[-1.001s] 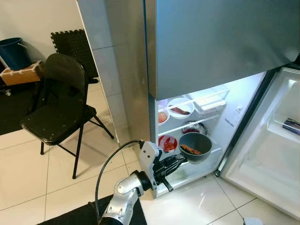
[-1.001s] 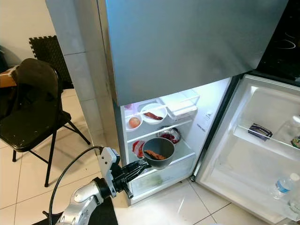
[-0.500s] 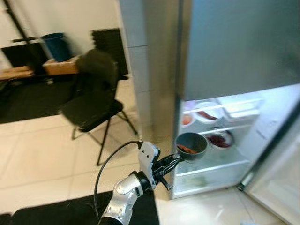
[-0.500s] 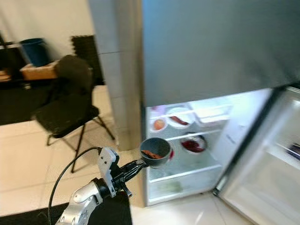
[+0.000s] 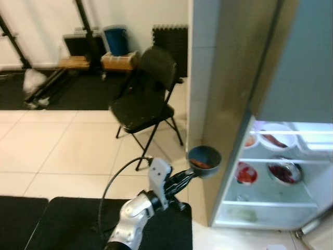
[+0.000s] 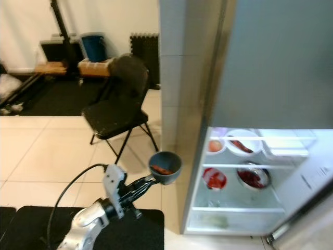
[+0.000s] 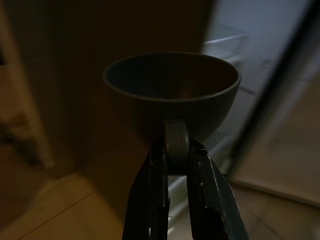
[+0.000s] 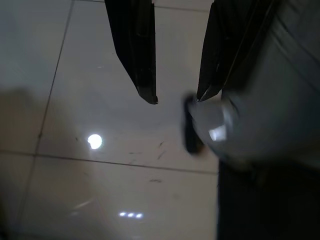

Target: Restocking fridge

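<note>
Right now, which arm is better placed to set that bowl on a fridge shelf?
Left: its tool already grips the bowl beside the open fridge. The right tool hangs open over floor tiles.

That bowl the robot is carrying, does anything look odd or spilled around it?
Nothing is spilled. The left gripper pinches the grey bowl by a small handle, level, with reddish food inside. The odd part: the bowl hangs outside the open fridge, in front of its side wall, not over a shelf. The right gripper hangs open over the floor.
</note>
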